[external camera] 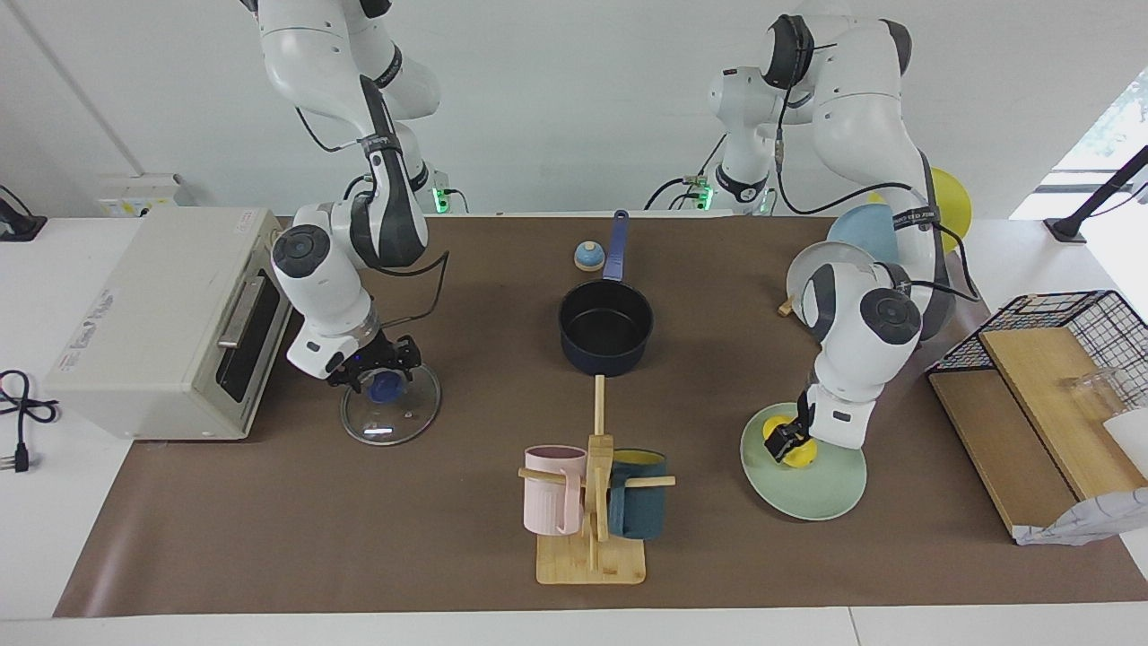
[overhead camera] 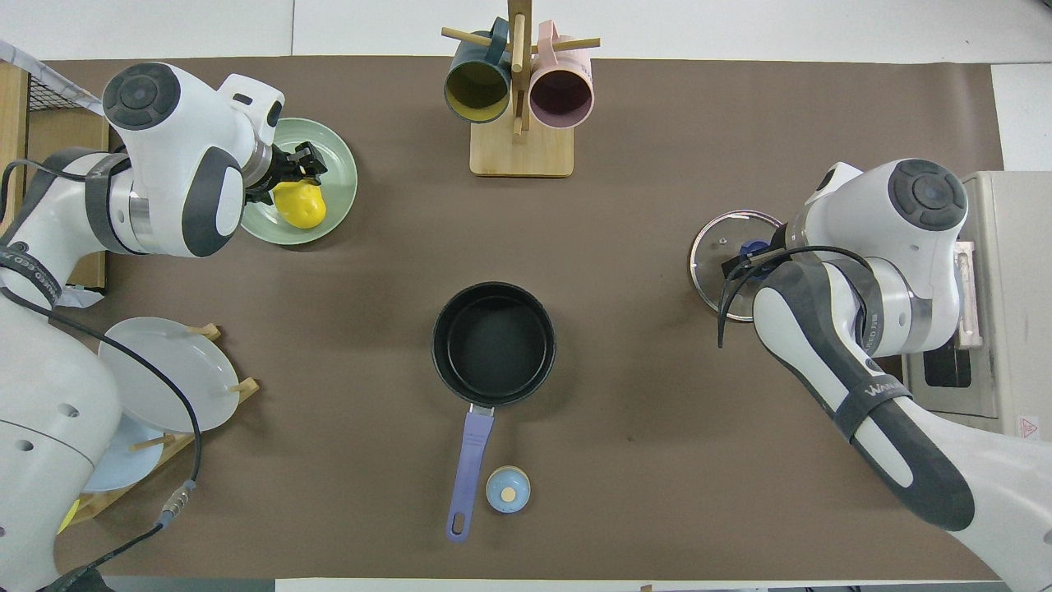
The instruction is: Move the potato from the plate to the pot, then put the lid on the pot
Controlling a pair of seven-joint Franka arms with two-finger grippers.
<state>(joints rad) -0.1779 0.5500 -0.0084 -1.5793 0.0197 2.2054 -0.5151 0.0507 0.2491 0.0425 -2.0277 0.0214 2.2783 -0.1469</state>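
Observation:
The yellow potato (external camera: 803, 454) (overhead camera: 300, 205) lies on the mint-green plate (external camera: 807, 498) (overhead camera: 339, 177) toward the left arm's end of the table. My left gripper (external camera: 786, 441) (overhead camera: 301, 163) is down at the potato, right against it. The navy pot (external camera: 605, 361) (overhead camera: 440, 345) stands empty mid-table, its blue handle pointing at the robots. The glass lid (external camera: 399, 420) (overhead camera: 713, 247) lies flat toward the right arm's end, in front of the toaster oven. My right gripper (external camera: 378, 363) (overhead camera: 752, 256) is open just above the lid's blue knob (external camera: 386, 388).
A toaster oven (external camera: 152, 323) (overhead camera: 1011, 271) stands beside the lid. A wooden mug rack (external camera: 592, 502) (overhead camera: 518, 90) with two mugs stands farther from the robots than the pot. A small blue bell (external camera: 588, 257) (overhead camera: 507, 489) sits by the pot's handle. Upright plates (external camera: 830, 269) (overhead camera: 164, 370) and a wire basket (external camera: 1067, 327) are near the left arm.

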